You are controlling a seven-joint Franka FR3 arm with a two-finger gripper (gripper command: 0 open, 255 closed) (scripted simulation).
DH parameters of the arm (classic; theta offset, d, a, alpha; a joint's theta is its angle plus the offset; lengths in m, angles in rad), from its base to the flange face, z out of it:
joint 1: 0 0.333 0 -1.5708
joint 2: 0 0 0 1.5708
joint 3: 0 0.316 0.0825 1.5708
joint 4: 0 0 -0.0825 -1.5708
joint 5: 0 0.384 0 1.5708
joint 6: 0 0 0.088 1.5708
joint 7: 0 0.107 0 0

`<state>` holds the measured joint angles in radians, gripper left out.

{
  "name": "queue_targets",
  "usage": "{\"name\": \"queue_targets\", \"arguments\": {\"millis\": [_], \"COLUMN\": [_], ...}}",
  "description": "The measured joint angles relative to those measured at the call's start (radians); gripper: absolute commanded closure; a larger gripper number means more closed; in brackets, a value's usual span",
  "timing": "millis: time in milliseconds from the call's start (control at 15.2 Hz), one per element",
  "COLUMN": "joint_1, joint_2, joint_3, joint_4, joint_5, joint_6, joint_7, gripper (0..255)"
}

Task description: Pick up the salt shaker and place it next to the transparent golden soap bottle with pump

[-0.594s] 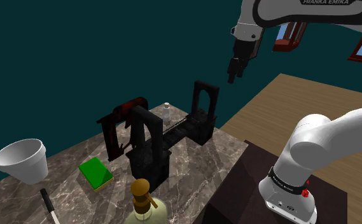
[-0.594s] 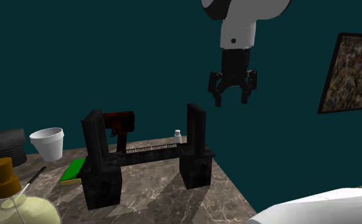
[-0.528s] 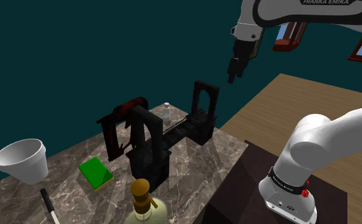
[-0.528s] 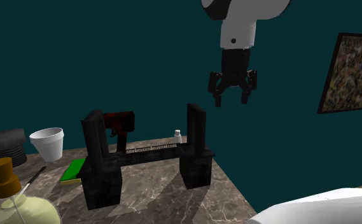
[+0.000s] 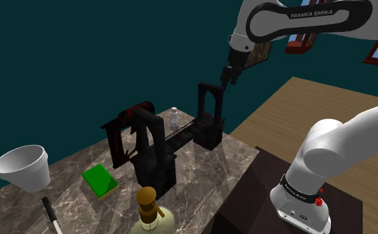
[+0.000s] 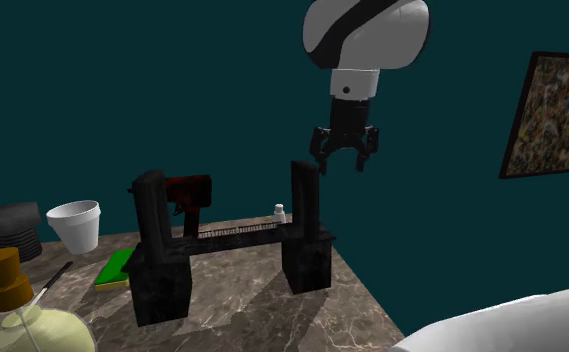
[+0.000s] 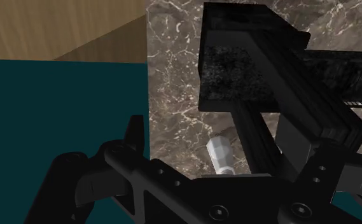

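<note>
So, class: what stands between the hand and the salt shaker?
The black rack's tall end post; in the second exterior view the hand hangs above it, the salt shaker beyond.

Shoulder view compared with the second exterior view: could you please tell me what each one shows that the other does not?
Shoulder view alone: the stand and the arm's base. Second exterior view alone: the gripper seen from the front, open. Both: the shaker, black rack, white cup, green block and soap bottle on the marble top.
</note>
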<state>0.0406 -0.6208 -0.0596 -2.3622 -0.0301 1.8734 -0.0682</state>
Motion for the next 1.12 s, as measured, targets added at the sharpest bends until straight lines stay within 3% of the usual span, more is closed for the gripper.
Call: {"name": "queue_targets", "arguments": {"millis": [132,396,528,726,1122], "joint_1": [0.009,0.037,0.038,0.050,0.087], "joint_2": [0.054,0.163,0.170,0.239,0.452], "joint_3": [-0.011,-0.012,-0.012,-0.018,-0.027], "joint_4": [0.034,0.055,0.060,0.067,0.123], "joint_5": [0.011,-0.001,0.003,0.026,0.100], "joint_6": [0.092,0.411,0.382,0.456,0.521], "joint_7": [-0.001,0.018,0.020,0.020,-0.011], "gripper": [0,0,0,0,0]}}
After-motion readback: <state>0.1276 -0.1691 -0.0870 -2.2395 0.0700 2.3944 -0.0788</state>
